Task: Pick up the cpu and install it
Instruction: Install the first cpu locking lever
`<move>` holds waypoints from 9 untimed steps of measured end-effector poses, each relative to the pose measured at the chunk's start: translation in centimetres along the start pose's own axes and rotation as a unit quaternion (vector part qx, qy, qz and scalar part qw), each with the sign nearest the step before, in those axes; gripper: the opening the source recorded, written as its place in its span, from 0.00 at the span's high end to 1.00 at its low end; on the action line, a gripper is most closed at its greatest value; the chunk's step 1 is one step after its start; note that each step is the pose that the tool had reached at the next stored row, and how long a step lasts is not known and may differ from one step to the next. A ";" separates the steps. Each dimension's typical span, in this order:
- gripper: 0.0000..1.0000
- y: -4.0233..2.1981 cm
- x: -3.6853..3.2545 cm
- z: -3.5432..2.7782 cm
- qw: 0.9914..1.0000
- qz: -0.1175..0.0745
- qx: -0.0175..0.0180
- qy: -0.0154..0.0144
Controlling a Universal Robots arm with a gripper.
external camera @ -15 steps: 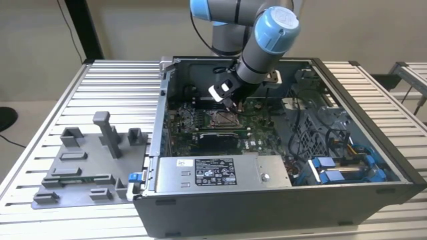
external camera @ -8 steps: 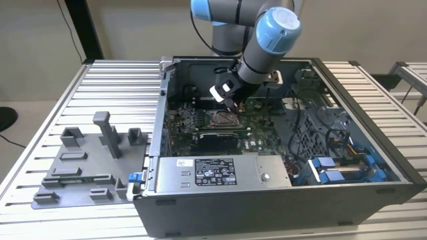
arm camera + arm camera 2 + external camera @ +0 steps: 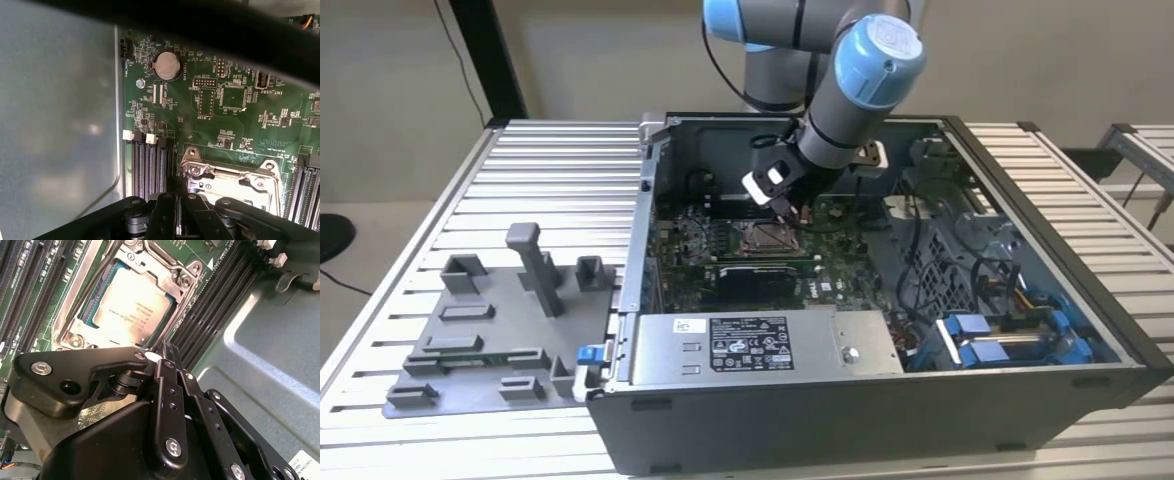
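Quick count: one arm, one gripper (image 3: 783, 208), one cpu (image 3: 132, 310), and one socket (image 3: 75, 325), which I'll use as the reference spot. The cpu is sitting flat inside the socket with its pale metal top facing up and the metal frame around its edges.

In the first wrist view there's one round coin battery (image 3: 166, 66) on the green board (image 3: 235, 125), well away from the socket. A row of dark memory slots (image 3: 150, 170) runs just beside the socket, but I can't get a clean count on those. One grey fixture (image 3: 494, 330) sits outside the computer case (image 3: 881, 420), far from the socket.

The arm comes down over the case's back wall with its wrist tilted. The gripper points down at the board, tip right next to the socket. Its fingers (image 3: 165, 357) look pressed together with nothing between them, and they aren't touching the cpu.
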State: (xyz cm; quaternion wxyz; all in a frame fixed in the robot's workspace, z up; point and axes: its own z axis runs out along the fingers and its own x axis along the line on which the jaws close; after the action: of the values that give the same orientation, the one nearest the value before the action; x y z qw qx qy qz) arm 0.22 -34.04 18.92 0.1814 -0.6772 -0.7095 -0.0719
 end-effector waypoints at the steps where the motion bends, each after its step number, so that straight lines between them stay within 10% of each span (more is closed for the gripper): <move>1: 1.00 0.02 0.01 0.00 1.000 0.000 -0.001 0.000; 9: 1.00 0.15 0.16 0.05 1.000 -0.004 -0.010 0.002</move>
State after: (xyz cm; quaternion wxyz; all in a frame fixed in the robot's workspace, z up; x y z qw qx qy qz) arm 0.35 -33.86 18.90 0.1757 -0.6758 -0.7112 -0.0816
